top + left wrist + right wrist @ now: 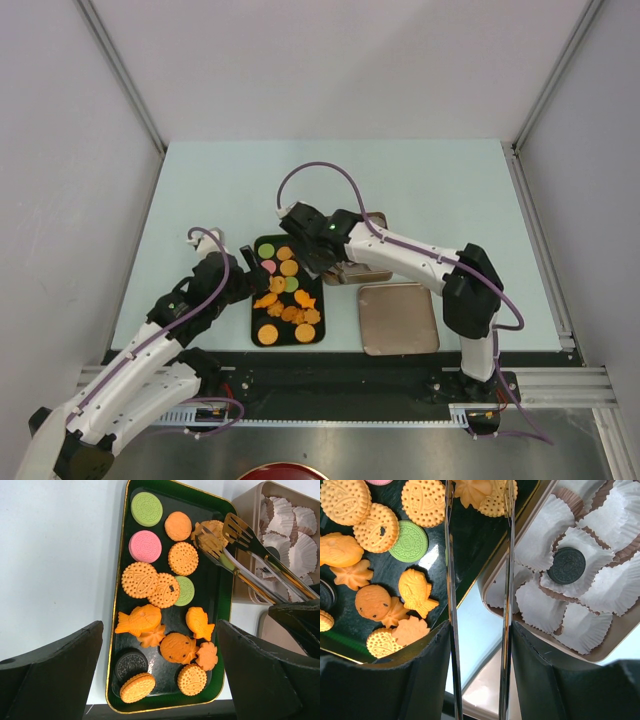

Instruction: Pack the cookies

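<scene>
The cookies (150,585) lie on a black gold-rimmed tray (115,630): orange rounds, fish and flower shapes, green, pink and one dark sandwich. My left gripper (160,625) is open and hangs by the tray's left edge, holding nothing. My right gripper (479,630) is shut on a pair of metal tongs (451,580). The tongs (240,562) reach to the tray's far right corner, their tips on either side of an orange cookie (215,527). One dark cookie (567,565) sits in a paper cup inside the tin box (600,650).
The tin box (245,587) filled with white crinkled paper cups (305,555) stands right of the tray. Its flat lid (397,318) lies nearer the arm bases, under the right arm. Pale table surface (420,190) stretches behind.
</scene>
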